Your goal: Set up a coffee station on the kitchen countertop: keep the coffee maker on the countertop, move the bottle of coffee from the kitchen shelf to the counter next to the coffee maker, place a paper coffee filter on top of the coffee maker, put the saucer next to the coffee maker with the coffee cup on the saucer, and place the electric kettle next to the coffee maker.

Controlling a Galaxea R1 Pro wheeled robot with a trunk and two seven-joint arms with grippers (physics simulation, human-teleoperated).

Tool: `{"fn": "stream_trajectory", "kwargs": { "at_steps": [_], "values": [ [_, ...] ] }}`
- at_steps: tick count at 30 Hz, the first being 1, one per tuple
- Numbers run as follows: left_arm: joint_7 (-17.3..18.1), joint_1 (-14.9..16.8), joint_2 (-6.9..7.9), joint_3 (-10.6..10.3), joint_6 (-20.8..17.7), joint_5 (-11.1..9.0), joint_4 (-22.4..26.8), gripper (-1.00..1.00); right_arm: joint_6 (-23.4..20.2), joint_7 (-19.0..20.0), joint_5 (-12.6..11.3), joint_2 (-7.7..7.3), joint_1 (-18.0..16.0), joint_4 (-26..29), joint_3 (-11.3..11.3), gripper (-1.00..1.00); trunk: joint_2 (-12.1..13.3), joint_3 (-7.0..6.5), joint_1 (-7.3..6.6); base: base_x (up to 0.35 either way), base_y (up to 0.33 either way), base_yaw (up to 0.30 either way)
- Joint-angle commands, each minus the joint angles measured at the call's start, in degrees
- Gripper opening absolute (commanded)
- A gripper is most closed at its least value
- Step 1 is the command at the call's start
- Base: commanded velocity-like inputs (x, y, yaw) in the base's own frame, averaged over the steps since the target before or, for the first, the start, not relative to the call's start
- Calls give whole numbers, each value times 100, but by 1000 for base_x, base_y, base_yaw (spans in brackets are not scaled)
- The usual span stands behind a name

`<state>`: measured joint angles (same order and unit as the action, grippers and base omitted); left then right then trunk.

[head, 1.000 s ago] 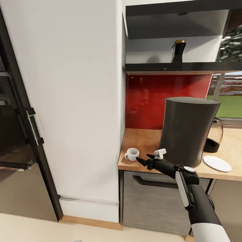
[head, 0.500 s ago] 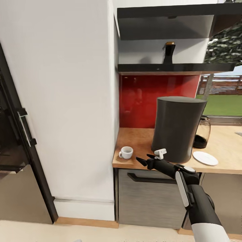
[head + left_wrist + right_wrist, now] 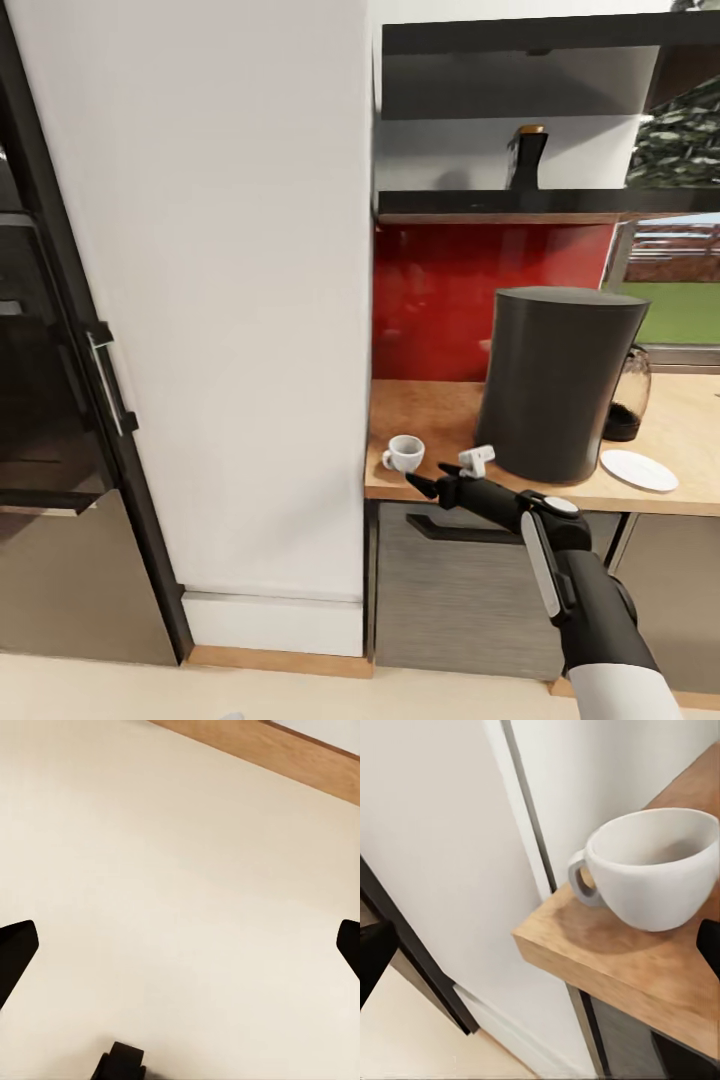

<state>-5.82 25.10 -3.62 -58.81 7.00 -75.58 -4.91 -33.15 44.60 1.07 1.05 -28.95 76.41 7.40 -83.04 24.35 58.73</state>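
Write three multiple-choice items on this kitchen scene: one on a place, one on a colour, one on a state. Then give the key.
1. Where does the small dark bottle with the amber cap stand?
A. on the black wall shelf
B. on the wood-grain countertop
C. on the floor

2. What colour is the backsplash?
A. blue
B. red
C. white

3. What is on the flat round white saucer?
A. the cup
B. the bottle
C. nothing

Key: 1 A, the bottle sits on the shelf above the tall matte black coffee maker. 2 B, the panel behind the counter is glossy red. 3 C, the saucer lies bare, while the small white handled cup stands apart near the counter's end, ahead of the open right pincer.
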Motion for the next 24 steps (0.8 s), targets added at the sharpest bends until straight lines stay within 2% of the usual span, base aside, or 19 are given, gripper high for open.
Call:
{"fn": "stream_trajectory", "kwargs": {
  "at_steps": [1, 3, 8, 24],
  "values": [
    [-7, 4, -6, -34, 12, -19, -13, 100, -32, 37, 66, 5, -5, -12, 20, 100, -4, 7, 0, 0, 32, 0],
    [-7, 4, -7, -34, 12, -19, -11, 100, 142, 39, 182, -30, -5, -44, 24, 100, -4, 7, 0, 0, 12, 0],
    [-7, 4, -15, -34, 12, -19, -10, 100, 526, 35, 266, -72, -5, -55, 24, 100, -4, 7, 0, 0, 3, 0],
    [-7, 4, -33, -34, 12, -19, -10, 100, 616, 33, 309, -87, -5, -48, -23, 100, -4, 7, 0, 0, 0, 0]
  ]
}}
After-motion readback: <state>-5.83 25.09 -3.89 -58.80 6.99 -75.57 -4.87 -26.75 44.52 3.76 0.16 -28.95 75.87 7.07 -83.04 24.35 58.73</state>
